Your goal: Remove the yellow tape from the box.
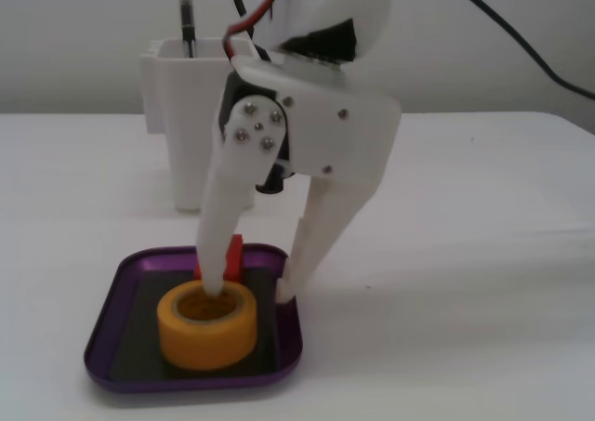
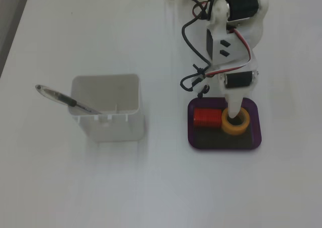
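Note:
The yellow tape (image 1: 206, 333) lies flat in the purple box (image 1: 107, 333), a shallow tray with a dark floor, towards its front in this fixed view. My gripper (image 1: 248, 294) comes down from above and is open. The finger on the left in this view reaches into the roll's core. The other finger (image 1: 311, 244) stands outside the roll near the tray's right rim, with a gap to the tape. In the fixed view from above, the tape (image 2: 242, 126) sits at the right of the box (image 2: 254, 140) and the gripper (image 2: 234, 112) is over it.
A red block (image 1: 233, 254) lies in the tray behind the tape; from above the block (image 2: 207, 117) is left of the tape. A tall white container (image 2: 108, 122) holding a pen (image 2: 60, 98) stands left of the tray. The tabletop is white.

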You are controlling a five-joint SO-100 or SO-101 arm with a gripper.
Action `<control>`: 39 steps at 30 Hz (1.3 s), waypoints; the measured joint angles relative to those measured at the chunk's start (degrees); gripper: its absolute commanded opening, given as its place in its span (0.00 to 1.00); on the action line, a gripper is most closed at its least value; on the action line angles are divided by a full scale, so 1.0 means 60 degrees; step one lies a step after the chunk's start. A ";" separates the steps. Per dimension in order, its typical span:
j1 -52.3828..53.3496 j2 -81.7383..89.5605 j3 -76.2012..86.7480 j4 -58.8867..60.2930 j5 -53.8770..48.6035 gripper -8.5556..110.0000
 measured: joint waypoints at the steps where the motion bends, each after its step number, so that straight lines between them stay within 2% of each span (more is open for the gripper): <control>1: -0.0015 -0.0015 0.0059 0.0000 0.0000 0.16; 20: 0.0000 -0.0176 0.0132 -0.0498 0.0000 0.16; 27: 0.0000 -0.0835 0.0088 -0.0513 0.0015 0.07; 39: -0.0044 -0.0923 -0.0396 -0.0439 0.0117 0.07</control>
